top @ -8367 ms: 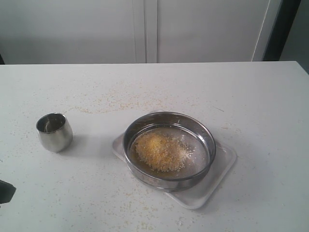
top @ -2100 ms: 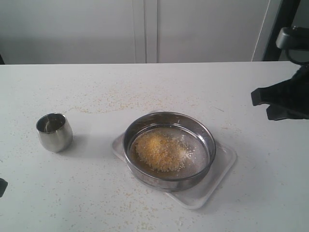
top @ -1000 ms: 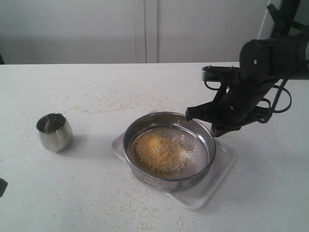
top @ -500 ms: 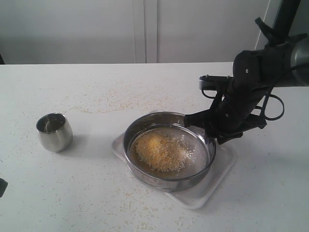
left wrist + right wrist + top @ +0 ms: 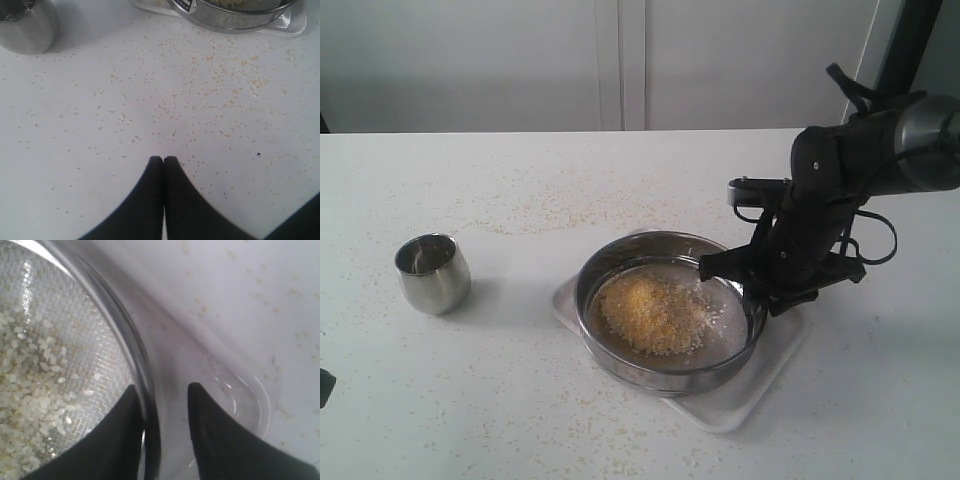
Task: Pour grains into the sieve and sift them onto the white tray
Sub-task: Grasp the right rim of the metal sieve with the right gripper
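Observation:
The sieve stands on the white tray, with a heap of yellow-orange and whitish grains on its mesh. My right gripper is down at the sieve's right rim. In the right wrist view it is open and straddles the steel rim: one finger is inside over the mesh and grains, the other outside over the tray. My left gripper is shut and empty, well above the table short of the sieve.
A small steel cup stands upright on the left of the table, also seen in the left wrist view. Loose grains are scattered over the white tabletop, thickest behind the sieve and in front of the tray.
My right arm came in from the right and lowered onto the sieve's right rim, its jaws now astride the wall. Sieve, grains and cup have not moved, the left gripper only slightly.

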You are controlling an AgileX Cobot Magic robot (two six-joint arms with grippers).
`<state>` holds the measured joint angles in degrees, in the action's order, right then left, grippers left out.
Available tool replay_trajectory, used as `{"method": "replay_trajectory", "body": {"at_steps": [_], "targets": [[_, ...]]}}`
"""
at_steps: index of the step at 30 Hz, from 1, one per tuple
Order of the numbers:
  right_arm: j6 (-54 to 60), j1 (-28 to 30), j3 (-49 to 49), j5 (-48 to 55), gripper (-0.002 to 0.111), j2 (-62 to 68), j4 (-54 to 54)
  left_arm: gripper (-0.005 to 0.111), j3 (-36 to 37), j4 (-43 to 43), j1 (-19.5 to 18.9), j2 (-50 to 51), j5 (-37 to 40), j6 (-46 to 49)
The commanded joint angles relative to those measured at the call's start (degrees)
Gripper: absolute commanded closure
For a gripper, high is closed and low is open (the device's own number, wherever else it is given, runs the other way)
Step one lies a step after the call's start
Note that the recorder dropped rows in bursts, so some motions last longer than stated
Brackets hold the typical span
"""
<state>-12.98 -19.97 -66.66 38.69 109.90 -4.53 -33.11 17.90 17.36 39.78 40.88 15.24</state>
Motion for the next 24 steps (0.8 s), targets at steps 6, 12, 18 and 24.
{"method": "replay_trajectory", "body": {"at_steps": [6, 12, 18, 24], "targets": [[-0.34, -0.1, -0.15, 0.73, 0.095, -0.12, -0.06, 0.107, -0.31, 0.78, 0.24, -0.41, 0.79, 0.01], [-0.34, -0.1, -0.15, 0.9, 0.108, -0.12, -0.38, 0.107, -0.31, 0.78, 0.24, -0.41, 0.79, 0.01], [-1.85, -0.1, -0.15, 0.67, 0.108, -0.23, -0.38, 0.107, -0.31, 0.78, 0.24, -0.41, 0.79, 0.01], [-0.86, -0.1, -0.15, 0.37, 0.108, -1.88, -0.5, 0.107, -0.31, 0.78, 0.24, -0.41, 0.79, 0.01]]}}
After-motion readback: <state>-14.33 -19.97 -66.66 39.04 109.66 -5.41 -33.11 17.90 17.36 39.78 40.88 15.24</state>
